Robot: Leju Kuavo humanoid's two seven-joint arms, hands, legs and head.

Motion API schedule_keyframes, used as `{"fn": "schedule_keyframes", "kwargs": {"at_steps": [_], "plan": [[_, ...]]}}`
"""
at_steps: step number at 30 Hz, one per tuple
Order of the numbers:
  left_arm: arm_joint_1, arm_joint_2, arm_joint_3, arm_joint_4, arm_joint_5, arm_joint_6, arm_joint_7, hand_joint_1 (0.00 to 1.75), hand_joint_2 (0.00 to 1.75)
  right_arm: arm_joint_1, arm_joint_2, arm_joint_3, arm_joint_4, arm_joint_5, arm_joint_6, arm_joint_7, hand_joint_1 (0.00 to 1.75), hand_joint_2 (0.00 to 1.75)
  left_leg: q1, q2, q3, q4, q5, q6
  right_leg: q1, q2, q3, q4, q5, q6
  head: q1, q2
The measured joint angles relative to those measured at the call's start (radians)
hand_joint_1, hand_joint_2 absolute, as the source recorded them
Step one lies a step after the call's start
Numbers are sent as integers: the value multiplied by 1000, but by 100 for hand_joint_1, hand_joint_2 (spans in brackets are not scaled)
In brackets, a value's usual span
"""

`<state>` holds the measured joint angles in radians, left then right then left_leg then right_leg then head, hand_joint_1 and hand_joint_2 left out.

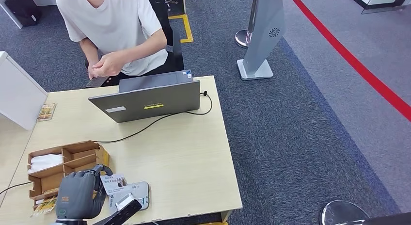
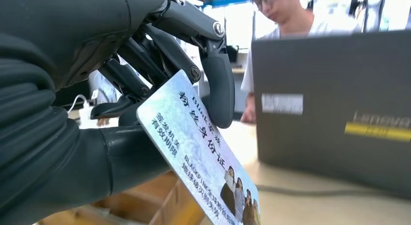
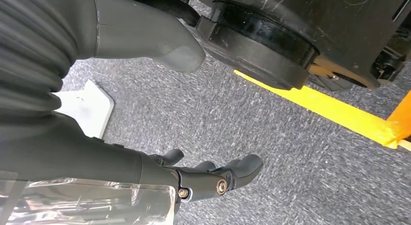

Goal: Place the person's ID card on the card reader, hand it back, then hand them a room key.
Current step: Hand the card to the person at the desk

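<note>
Setting: wooden reception desk [image 1: 184, 152] on grey carpet, with a red barrier belt and yellow floor lines.
Left hand: left hand [image 1: 80, 193] sits at the desk's near edge, fingers [image 2: 218, 84] and thumb pinching the ID card [image 2: 198, 152].
ID card position: in the head view the card [image 1: 114, 184] lies over or just above the card reader [image 1: 131, 198], a grey pad at the near edge; contact cannot be confirmed.
Right hand: right hand [image 3: 213, 179] hangs over the carpet, fingers loosely apart, holding nothing.
Key stock: cardboard organiser [image 1: 68, 169] just beside the left hand; its contents are too small to identify.
Mid desk: laptop [image 1: 148, 101], lid towards the robot, cable trailing.
Far side: person [image 1: 116, 31] seated behind the laptop, hands together, not reaching.
Progress: judged early. Card in hand at the reader; return of card and handing over a room key outstanding.
</note>
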<state>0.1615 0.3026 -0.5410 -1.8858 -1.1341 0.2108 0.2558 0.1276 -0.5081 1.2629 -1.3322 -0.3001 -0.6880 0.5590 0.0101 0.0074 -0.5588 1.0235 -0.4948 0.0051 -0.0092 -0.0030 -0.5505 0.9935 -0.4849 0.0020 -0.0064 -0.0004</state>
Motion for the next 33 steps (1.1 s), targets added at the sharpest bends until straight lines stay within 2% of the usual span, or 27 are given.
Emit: {"fn": "schedule_keyframes", "kwargs": {"at_steps": [4,8,13,16,24,28,33], "plan": [[-66,-9,43,-29,-34,104,-36,175,175,-5,0,17,6,-3,1,-35,0,175,0,-1,0,0,1,0,0,-2,0,0,0,0,0,0],[-187,-3,133,-22,-39,209,-54,175,175,-30,-1,56,24,-34,5,-88,0,175,1,-1,0,0,3,-1,0,-2,0,1,2,0,0,0],[-361,53,263,74,-42,219,-72,175,175,-68,-2,105,69,-76,25,-163,0,175,2,-1,0,0,5,-2,1,-2,0,1,3,-2,0,0],[-451,98,314,149,-55,209,-71,175,175,-89,-2,126,84,-84,28,-173,0,175,2,-1,0,0,6,-2,2,-1,0,2,4,-3,0,0],[-594,193,341,340,-112,164,-41,175,175,-111,-2,155,113,-107,29,-196,0,175,1,-1,0,0,6,-2,2,-1,0,1,4,-3,0,0],[-609,205,340,391,-103,156,-32,0,175,-112,-2,163,119,-118,17,-197,0,175,1,-1,-1,0,6,-2,2,-1,-1,1,4,-3,0,0],[-615,208,338,420,-77,140,-25,0,175,-113,-2,171,122,-128,7,-196,0,175,1,-1,-1,0,6,-2,2,-1,-1,1,4,-3,0,0]]}}
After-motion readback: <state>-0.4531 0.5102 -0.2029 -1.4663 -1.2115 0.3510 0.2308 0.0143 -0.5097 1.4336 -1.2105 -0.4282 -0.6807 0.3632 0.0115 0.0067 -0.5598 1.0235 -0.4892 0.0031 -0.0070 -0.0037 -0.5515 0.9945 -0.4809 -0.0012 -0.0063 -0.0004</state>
